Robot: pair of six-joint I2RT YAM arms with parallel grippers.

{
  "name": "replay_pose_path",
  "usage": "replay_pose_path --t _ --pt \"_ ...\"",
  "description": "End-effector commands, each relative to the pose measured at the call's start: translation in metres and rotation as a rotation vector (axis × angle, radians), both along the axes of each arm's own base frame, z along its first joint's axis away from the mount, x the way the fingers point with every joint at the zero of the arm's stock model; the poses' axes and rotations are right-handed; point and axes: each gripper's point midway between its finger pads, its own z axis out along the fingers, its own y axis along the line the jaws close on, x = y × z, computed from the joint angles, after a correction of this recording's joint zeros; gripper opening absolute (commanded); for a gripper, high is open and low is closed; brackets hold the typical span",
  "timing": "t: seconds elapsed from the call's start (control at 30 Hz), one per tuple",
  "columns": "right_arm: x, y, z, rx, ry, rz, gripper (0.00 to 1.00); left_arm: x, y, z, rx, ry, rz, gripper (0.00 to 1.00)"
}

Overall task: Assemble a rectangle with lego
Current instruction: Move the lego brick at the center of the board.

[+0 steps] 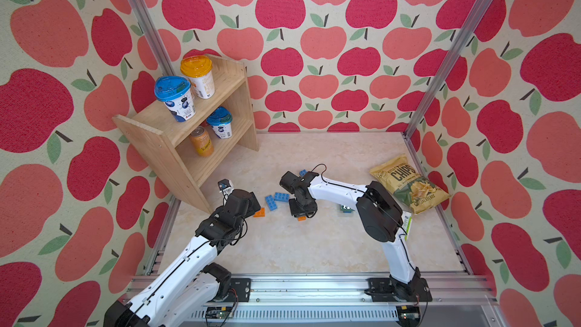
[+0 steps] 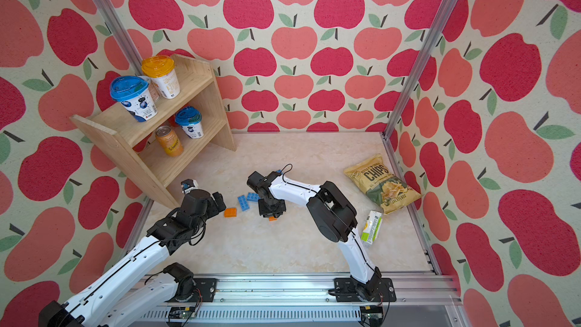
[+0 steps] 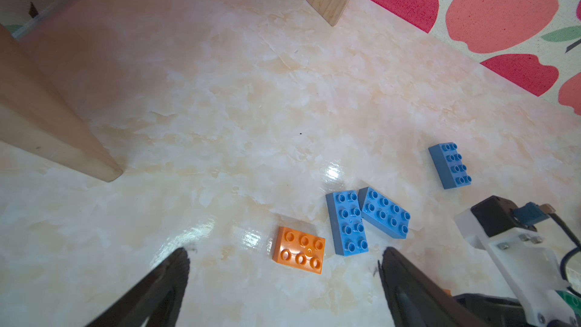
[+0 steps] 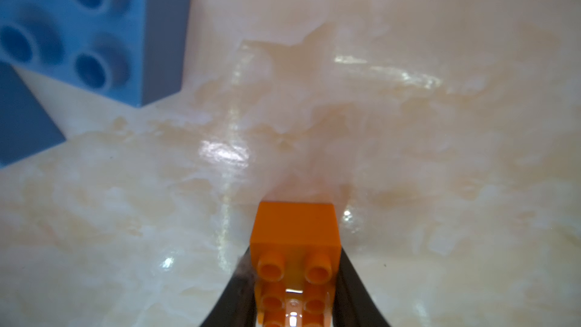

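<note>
Marble-look bench (image 1: 283, 246), apple wallpaper all round. So my right hand (image 4: 294, 257) is pinching an orange brick (image 4: 295, 231) by its long sides, with a dark finger (image 4: 234, 294) snug on each flank and the studs facing the wrist camera. Can't tell whether the brick's far end sits on the bench or just off it.

Near it, a blue brick (image 3: 347, 223) and another blue brick (image 3: 385, 212) lie studs up, corners meeting or close to it, splayed like a V. My left hand (image 3: 283, 256) is spread wide, holding nothing, and a second orange brick (image 3: 298, 250) lies on the bench right below it, just beside the blue pair. A third blue brick (image 3: 449, 165) sits apart, farther back.

In a top view a green piece (image 1: 345, 209) peeks out from under my right arm. Chips bag (image 1: 408, 184) is off to the right, and the wooden shelf (image 1: 188, 139) with cups (image 1: 173, 95) is back left.
</note>
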Motion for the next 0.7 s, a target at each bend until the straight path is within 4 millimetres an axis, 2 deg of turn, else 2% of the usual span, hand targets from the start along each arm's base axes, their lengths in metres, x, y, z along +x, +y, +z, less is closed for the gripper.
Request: replay_pose_path --t 0.0,0.23,0.47,0.6,0.67 --pt "0.011 -0.018 -0.001 -0.04 -0.015 -0.076 0.21 0.01 -0.011 0.005 -0.012 -0.005 -0.049 0.97" --pt "0.026 -0.032 -0.008 -0.077 -0.013 -0.129 0.24 0.013 -0.017 0.001 -0.013 0.004 -0.076 0.97" --pt "0.028 -0.028 -0.007 -0.06 -0.007 -0.127 0.49 0.012 -0.015 0.0 -0.002 0.014 -0.074 0.97" --pt "0.029 -0.028 0.005 -0.051 -0.031 -0.11 0.64 0.01 -0.012 0.002 -0.006 0.009 -0.065 0.97" --pt "0.03 -0.027 0.015 -0.043 -0.053 -0.097 0.67 0.009 -0.011 0.004 -0.008 -0.001 -0.056 0.97"
